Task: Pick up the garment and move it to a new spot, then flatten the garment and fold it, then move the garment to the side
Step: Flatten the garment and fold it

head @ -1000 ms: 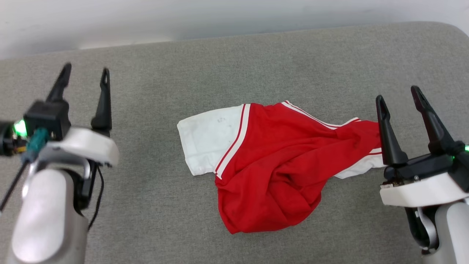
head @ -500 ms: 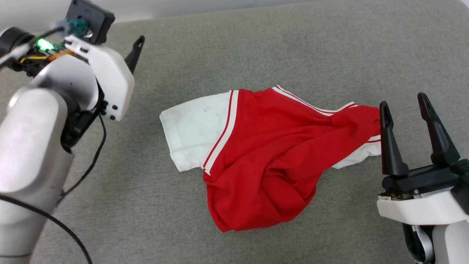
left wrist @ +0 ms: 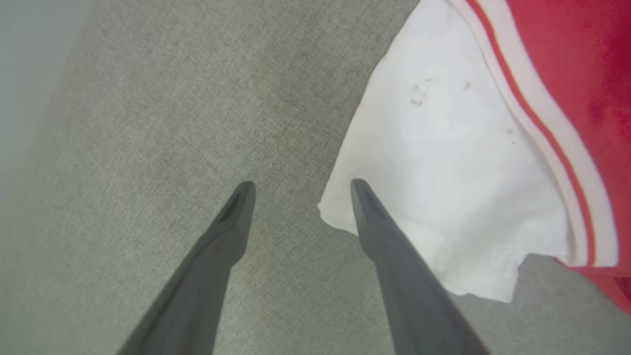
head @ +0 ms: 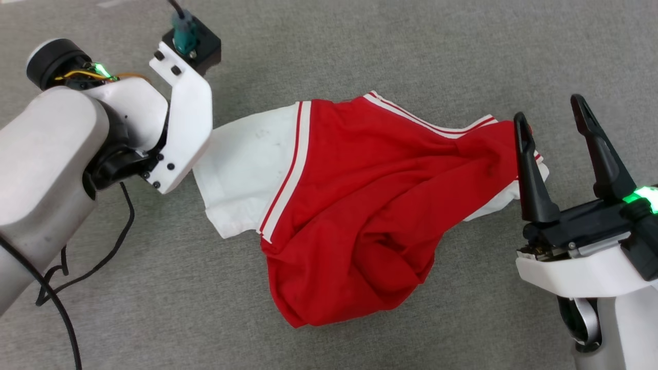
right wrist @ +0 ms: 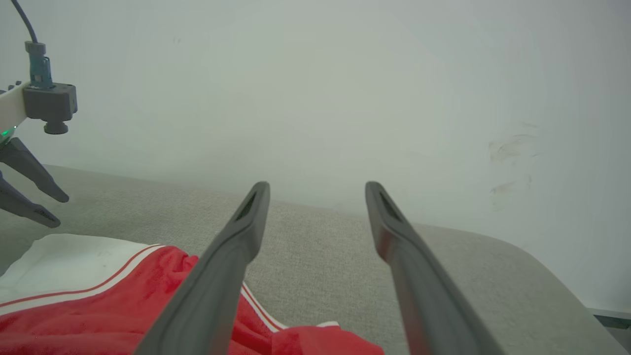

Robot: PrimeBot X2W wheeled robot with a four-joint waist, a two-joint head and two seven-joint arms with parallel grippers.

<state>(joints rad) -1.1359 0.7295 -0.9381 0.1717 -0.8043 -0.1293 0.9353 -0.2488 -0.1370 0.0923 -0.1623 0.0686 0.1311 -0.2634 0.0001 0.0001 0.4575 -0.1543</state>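
Observation:
The garment lies crumpled on the grey surface, red body in the middle, one white sleeve spread to the left and striped trim along its top. My left arm's wrist hangs over that sleeve's left edge, pointing down. In the left wrist view my left gripper is open above the surface, one fingertip over the corner of the white sleeve. My right gripper stands open at the garment's right end, with nothing between its fingers. The right wrist view has my right gripper above the garment.
The grey fabric surface extends all around the garment. A black cable trails from my left arm. A pale wall rises behind the surface, whose rounded edge lies to the right.
The head camera has tilted down and closer. My left arm has swung down and over to the white sleeve, fingers now pointing down. The right gripper stays open by the garment's right end.

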